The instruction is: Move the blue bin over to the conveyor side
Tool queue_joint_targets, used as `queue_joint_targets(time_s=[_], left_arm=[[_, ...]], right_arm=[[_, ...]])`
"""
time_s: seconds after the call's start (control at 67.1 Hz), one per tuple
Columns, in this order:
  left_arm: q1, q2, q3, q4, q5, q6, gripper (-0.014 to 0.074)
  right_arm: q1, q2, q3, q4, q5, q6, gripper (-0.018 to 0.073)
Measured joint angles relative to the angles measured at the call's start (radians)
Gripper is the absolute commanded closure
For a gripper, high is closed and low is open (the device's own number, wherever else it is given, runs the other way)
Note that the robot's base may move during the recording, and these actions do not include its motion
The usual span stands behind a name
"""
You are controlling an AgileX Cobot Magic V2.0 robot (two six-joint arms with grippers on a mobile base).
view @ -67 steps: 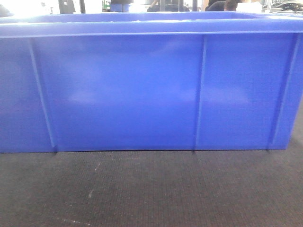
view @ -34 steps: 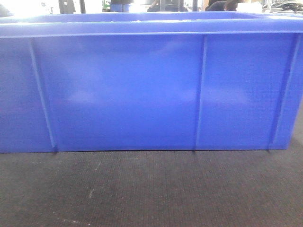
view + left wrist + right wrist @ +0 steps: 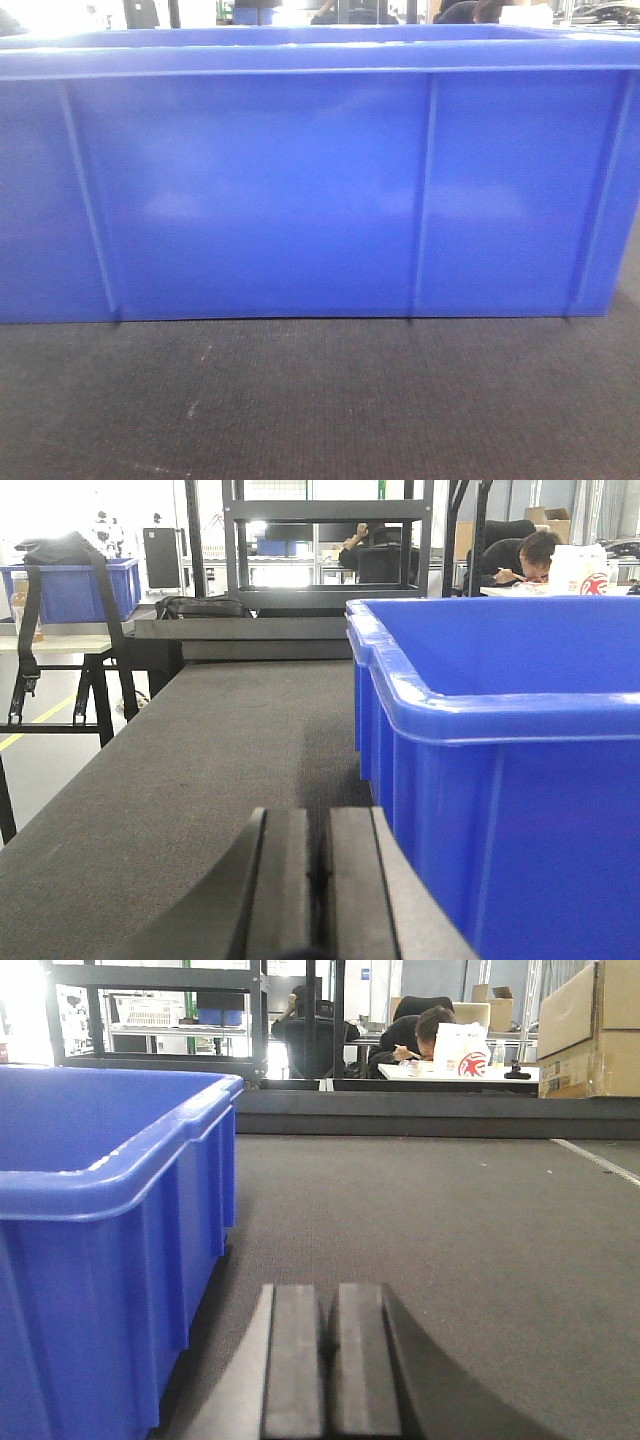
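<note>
The blue bin point(image 3: 300, 190) fills the front view, its ribbed wall standing on the dark grey textured conveyor belt point(image 3: 320, 400). In the left wrist view the blue bin point(image 3: 510, 780) is just right of my left gripper point(image 3: 320, 815), which is shut with nothing between its pads and hovers low over the belt point(image 3: 200, 760). In the right wrist view the blue bin point(image 3: 100, 1230) lies to the left of my right gripper point(image 3: 328, 1290), also shut and empty, a small gap from the wall. Neither gripper touches the bin.
A dark metal shelving rack point(image 3: 320, 540) stands beyond the belt's far end, with a black bag point(image 3: 200, 607) beside it. Another blue crate point(image 3: 70, 585) sits on a stand at far left. Cardboard boxes point(image 3: 590, 1030) are stacked at back right.
</note>
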Motion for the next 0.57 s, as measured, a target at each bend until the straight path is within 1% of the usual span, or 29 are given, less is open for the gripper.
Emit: queue_joint_targets(time_s=[0.566], left_arm=[[0.0, 0.0, 0.0, 0.0, 0.0, 0.0, 0.0603]], right_arm=[[0.0, 0.0, 0.0, 0.0, 0.0, -0.002, 0.0628]])
